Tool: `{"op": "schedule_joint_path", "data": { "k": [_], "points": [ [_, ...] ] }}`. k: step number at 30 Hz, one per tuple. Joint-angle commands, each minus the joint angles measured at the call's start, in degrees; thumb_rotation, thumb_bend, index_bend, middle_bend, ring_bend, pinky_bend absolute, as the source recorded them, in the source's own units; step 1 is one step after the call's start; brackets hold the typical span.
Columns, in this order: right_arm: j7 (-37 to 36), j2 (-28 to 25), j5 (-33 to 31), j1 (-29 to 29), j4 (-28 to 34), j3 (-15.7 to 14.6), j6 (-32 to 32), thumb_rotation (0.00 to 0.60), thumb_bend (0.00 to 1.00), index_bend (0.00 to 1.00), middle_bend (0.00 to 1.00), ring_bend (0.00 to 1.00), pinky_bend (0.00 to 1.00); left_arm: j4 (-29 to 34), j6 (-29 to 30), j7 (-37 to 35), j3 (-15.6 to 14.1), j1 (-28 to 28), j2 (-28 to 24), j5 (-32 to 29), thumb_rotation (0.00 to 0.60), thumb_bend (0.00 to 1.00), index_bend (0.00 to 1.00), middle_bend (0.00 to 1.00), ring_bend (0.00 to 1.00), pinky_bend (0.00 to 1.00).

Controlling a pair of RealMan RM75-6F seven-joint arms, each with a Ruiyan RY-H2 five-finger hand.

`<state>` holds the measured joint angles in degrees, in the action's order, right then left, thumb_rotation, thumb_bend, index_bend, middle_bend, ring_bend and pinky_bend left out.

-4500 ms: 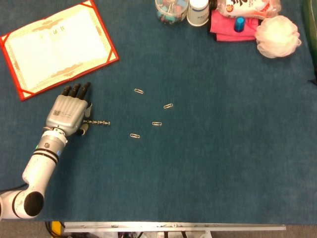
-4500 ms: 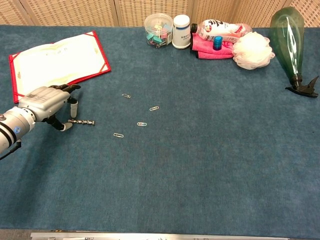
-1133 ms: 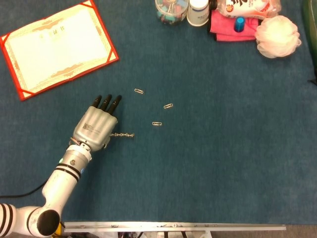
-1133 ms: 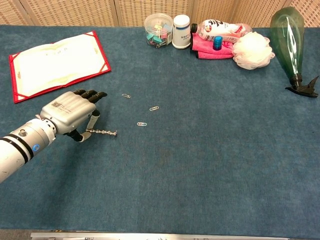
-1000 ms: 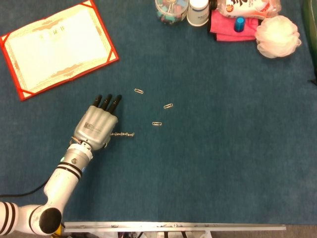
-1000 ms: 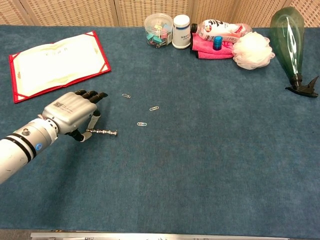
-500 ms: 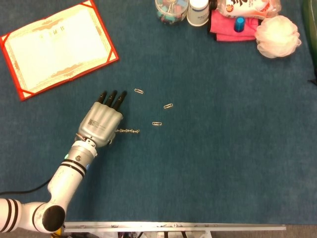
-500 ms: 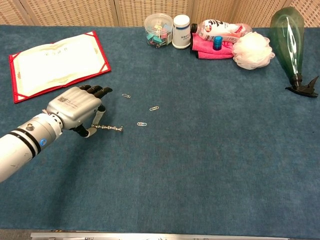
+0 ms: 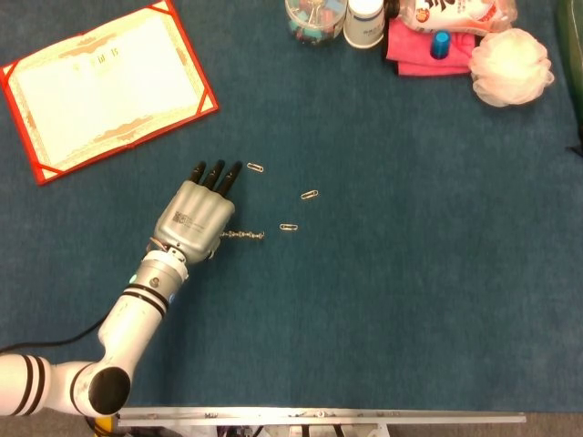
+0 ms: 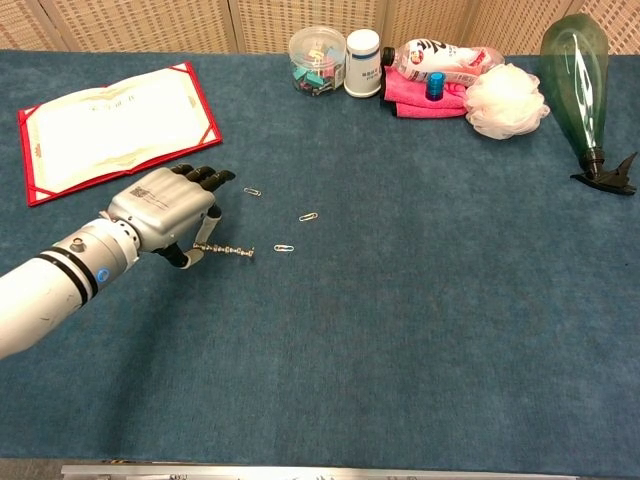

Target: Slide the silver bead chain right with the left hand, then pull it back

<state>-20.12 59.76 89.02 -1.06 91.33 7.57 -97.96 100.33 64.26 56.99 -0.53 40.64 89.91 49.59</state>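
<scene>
The silver bead chain (image 9: pixel 244 236) (image 10: pixel 233 251) lies on the blue cloth, stretched out to the right of my left hand (image 9: pixel 199 218) (image 10: pixel 165 212). That hand is palm down, and its thumb and a finger pinch the chain's left end low against the cloth. The other dark fingertips (image 9: pixel 219 172) point away toward a paper clip (image 9: pixel 256 167). The chain's free right end stops just short of another paper clip (image 9: pixel 289 227) (image 10: pixel 284 247). My right hand shows in neither view.
A third paper clip (image 9: pixel 310 194) lies further right. An open red certificate folder (image 9: pixel 105 82) is at the far left. Along the far edge stand a jar of clips (image 10: pixel 317 60), a white bottle (image 10: pixel 362 62), a pink cloth with a bottle, a bath pouf (image 10: pixel 505 100) and a green spray bottle (image 10: pixel 578 80).
My left hand has slid right and slightly nearer, dragging the chain with it. The chain's free end now nearly reaches the nearest paper clip. A clip that lay in its path earlier no longer shows.
</scene>
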Motion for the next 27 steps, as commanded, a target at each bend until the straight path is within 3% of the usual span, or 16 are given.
{"op": "schedule_joint_path", "data": {
  "k": [1,27],
  "points": [
    [-0.31,-0.09,-0.05,-0.09,0.04,0.11,-0.21,0.600,0.62,0.54,0.47,0.42,0.45,-0.26,-0.01,0.28,0.24,0.43,0.20,-0.59,0.600,0.33,0.58,0.00,0.01,0.09],
    [-4.55,-2.07,-2.78,-1.90,0.30,2.46,-2.82,0.600,0.62,0.54,0.47,0.42,0.45,-1.20,-0.40,3.56,1.26,5.68,3.19,-5.59,0.600,0.33,0.58,0.00,0.00,0.09]
  ]
}}
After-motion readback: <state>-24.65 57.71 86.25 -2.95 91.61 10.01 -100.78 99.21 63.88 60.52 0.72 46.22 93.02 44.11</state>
